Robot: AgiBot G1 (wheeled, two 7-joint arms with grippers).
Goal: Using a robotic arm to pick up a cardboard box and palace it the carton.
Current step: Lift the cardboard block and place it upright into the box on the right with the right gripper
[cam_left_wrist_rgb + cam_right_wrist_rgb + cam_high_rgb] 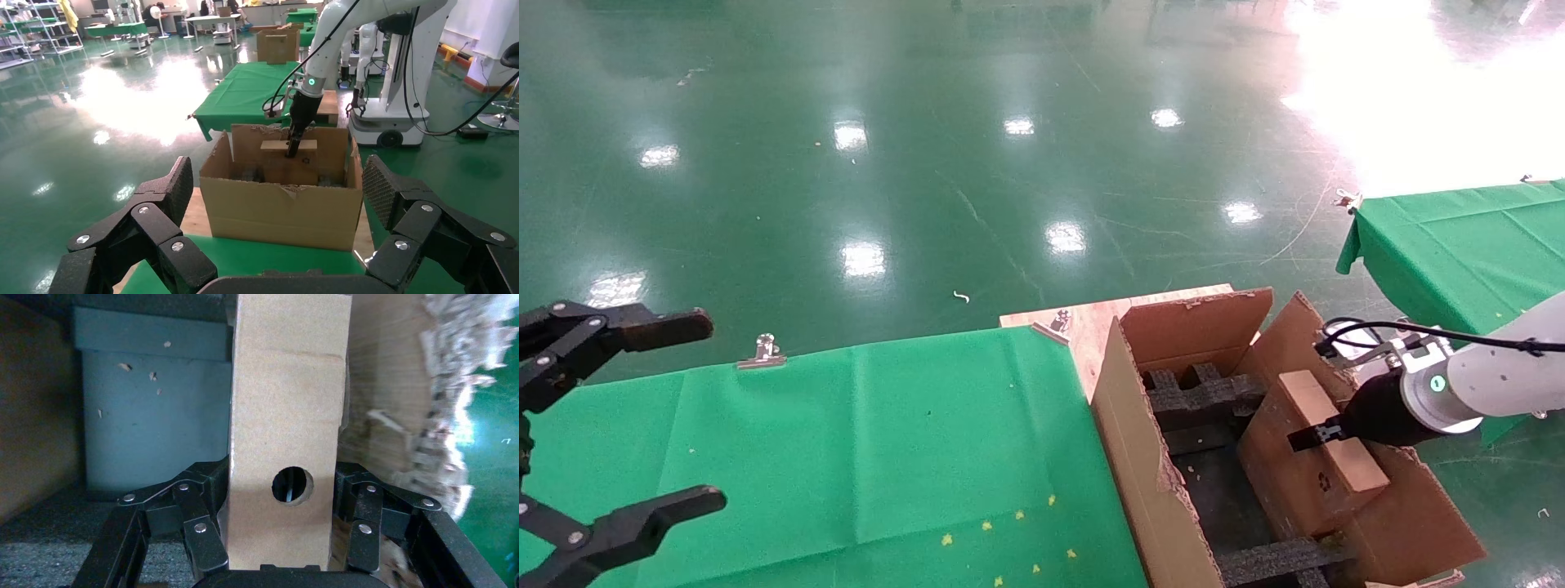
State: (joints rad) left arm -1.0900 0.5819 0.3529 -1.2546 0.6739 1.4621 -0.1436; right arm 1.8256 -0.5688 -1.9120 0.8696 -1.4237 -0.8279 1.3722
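Glossy green flooring is stretching across the hall, reflecting the ceiling lights, with a green cloth-covered table (862, 441) sitting in front of the robot. At the table's right end, the carton (1148, 482), a large corrugated box with ragged torn flaps, is standing open on a wooden board (1091, 322), with black foam inserts (1197, 400) lying inside. The robotic arm (1491, 380), white with a glowing green ring, is reaching in from the right. Its right gripper (281, 508) is clamping the cardboard box (1324, 433) from both sides, holding it on edge inside the carton against the right wall. A small recycling mark is showing on the box's broad face; a round hole (292, 484) is piercing the narrow one. The left gripper (625, 425) is hovering over the table's left end, jaws spread wide and holding nothing.
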